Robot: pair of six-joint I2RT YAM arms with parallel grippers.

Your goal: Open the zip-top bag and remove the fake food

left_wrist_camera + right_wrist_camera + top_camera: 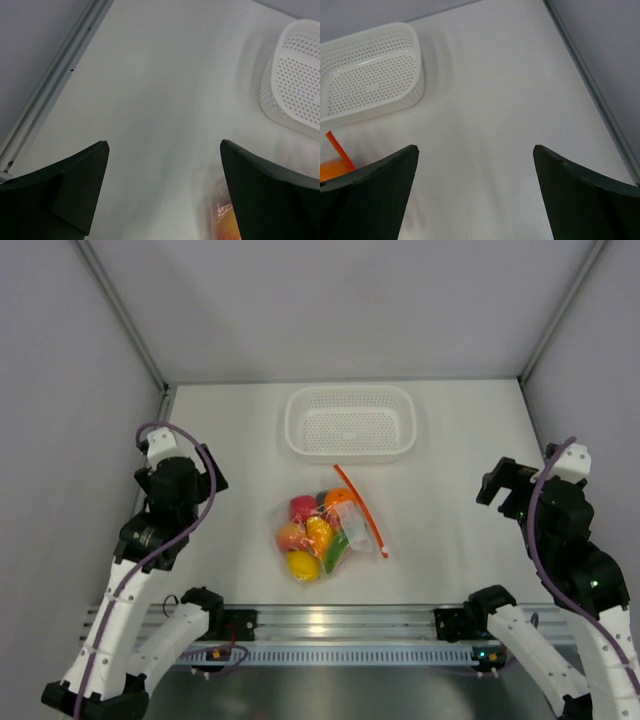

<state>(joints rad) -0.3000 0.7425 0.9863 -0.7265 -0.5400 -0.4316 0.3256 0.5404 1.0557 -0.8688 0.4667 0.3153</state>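
Note:
The zip-top bag (352, 538), clear with an orange-red zip strip (360, 508) along its right side, lies at the table's middle. It holds the fake food (312, 536): red, orange, yellow, pink and green pieces packed together. A corner of the bag shows in the left wrist view (224, 215), and its strip and an orange piece show in the right wrist view (335, 152). My left gripper (205, 472) is open and empty, left of the bag. My right gripper (497, 483) is open and empty, right of the bag. Both hover apart from it.
A white perforated basket (350, 423) stands empty behind the bag; it also shows in the left wrist view (295, 85) and the right wrist view (370, 75). Grey walls enclose the table on the left, right and back. A metal rail (330, 625) runs along the near edge.

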